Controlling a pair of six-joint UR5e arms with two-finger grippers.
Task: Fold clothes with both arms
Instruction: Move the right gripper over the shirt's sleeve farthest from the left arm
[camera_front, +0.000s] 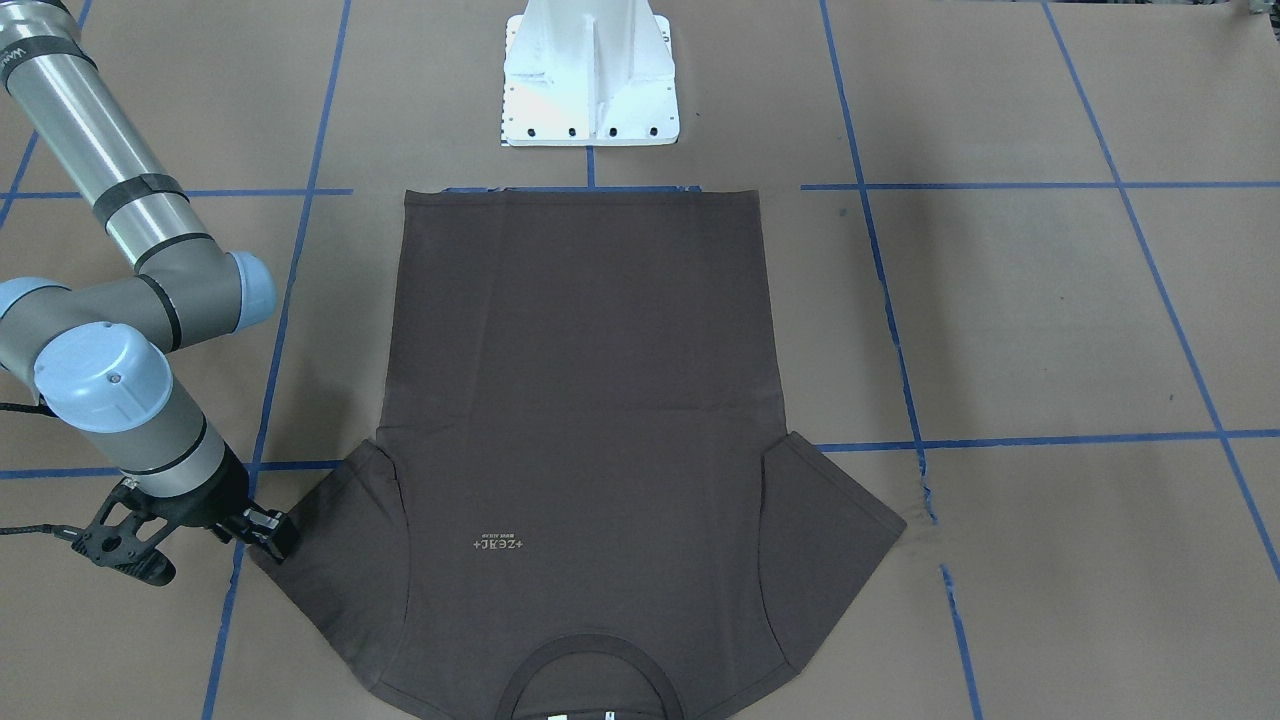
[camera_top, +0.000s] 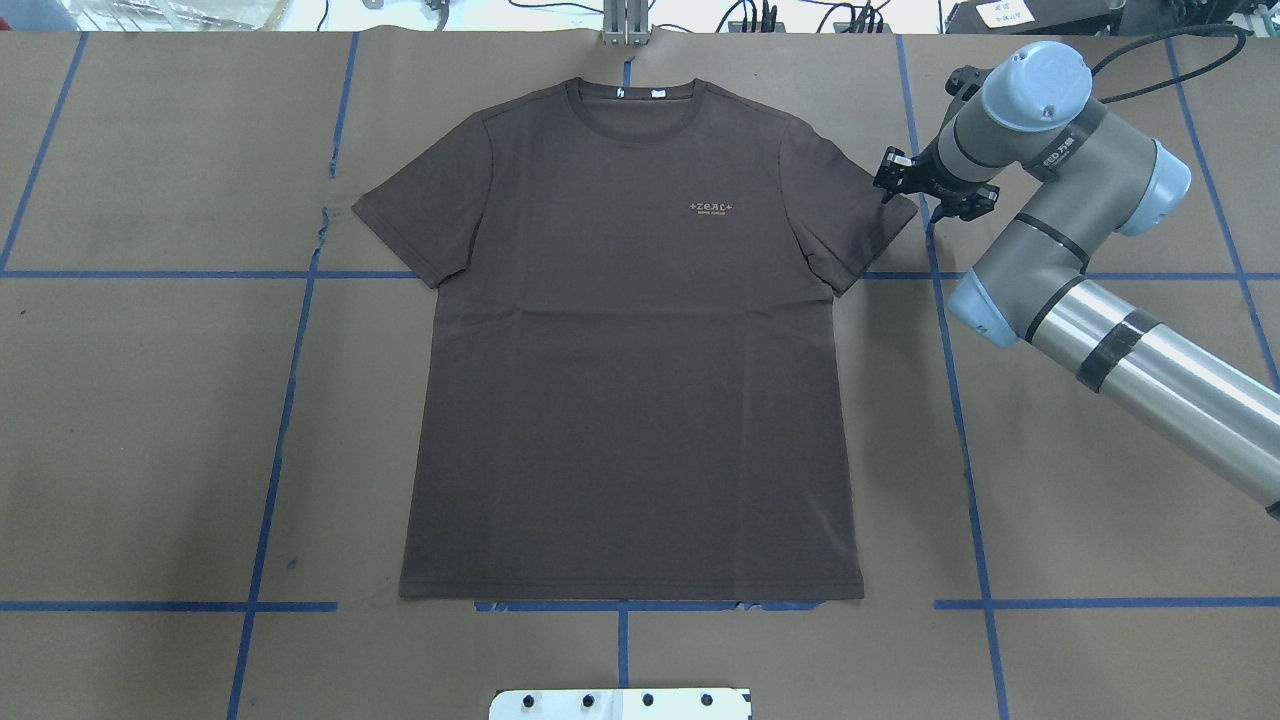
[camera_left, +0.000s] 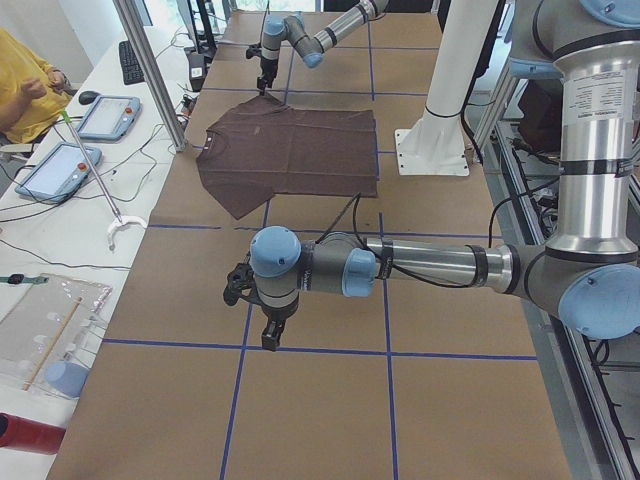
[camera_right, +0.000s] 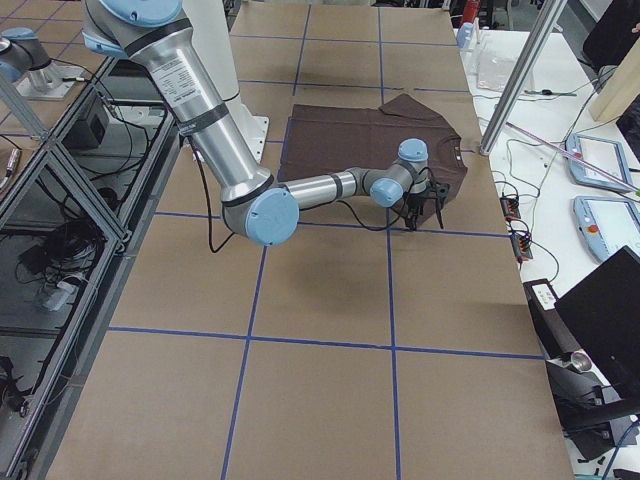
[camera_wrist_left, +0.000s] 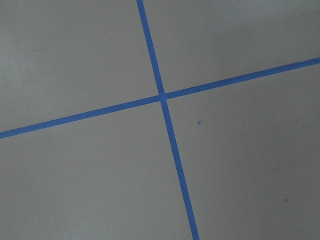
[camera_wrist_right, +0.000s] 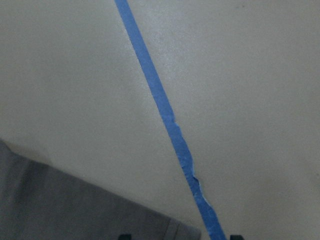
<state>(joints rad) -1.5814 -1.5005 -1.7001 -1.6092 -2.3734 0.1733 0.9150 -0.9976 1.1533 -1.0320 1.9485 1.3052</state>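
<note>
The dark brown-grey T-shirt (camera_top: 630, 350) lies flat and face up on the brown surface (camera_top: 150, 450). Its hem is just in front of the white pedestal base (camera_front: 590, 75) and its collar (camera_top: 630, 105) points away from it. The right arm (camera_top: 1100, 330) reaches out beside the shirt with its elbow bent. Its wrist is turned down, so the right gripper (camera_top: 930, 190) hangs at the tip of the shirt's nearer sleeve (camera_top: 850, 220). The fingers (camera_front: 272, 532) are spread apart, straddling a blue tape line (camera_top: 958, 400); whether one touches the cloth is unclear. The left arm (camera_left: 430, 265) stretches low and level, well apart from the shirt. The left gripper (camera_left: 258, 312) points down over a tape crossing, and the spread of its fingers cannot be told.
</note>
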